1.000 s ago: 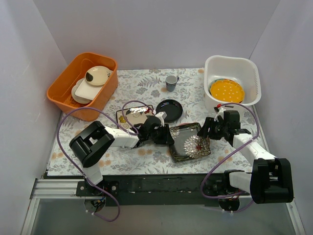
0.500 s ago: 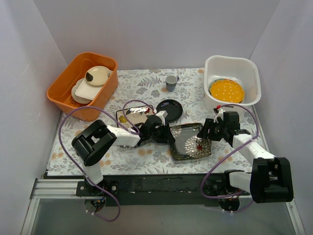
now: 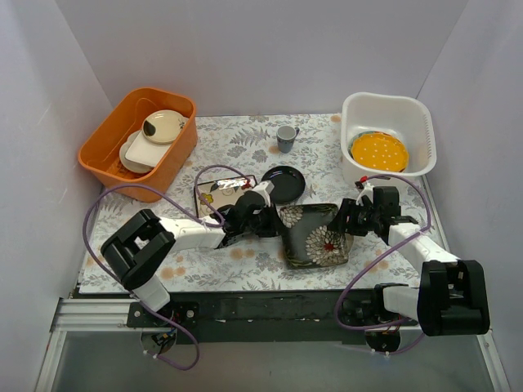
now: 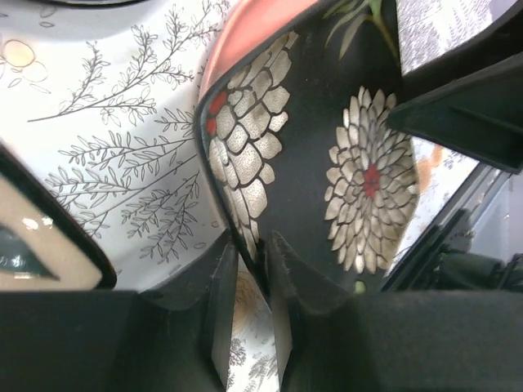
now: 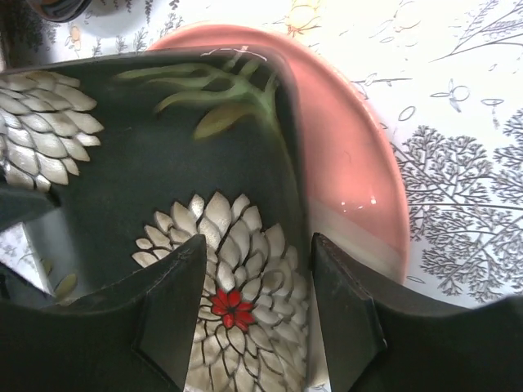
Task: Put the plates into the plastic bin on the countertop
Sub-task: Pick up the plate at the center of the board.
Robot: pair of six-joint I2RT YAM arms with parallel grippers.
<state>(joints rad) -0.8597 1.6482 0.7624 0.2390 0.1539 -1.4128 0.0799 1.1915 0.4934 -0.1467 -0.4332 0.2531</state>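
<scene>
Top view: bright, even, diffuse light from above; sharp throughout; faint soft shadows on table (image 3: pixel 245 145). Wrist views dimmer: near foreground dark and soft-edged, black plate (image 4: pixel 327 163) pattern crisp. Small glare streak on pink plate (image 5: pixel 359 163); table print beyond slightly washed out.

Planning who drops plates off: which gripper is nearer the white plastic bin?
Right. The right gripper is at the right edge of the black square plate, close to the white plastic bin; the left gripper is at the plate's left edge, farther away.
</scene>
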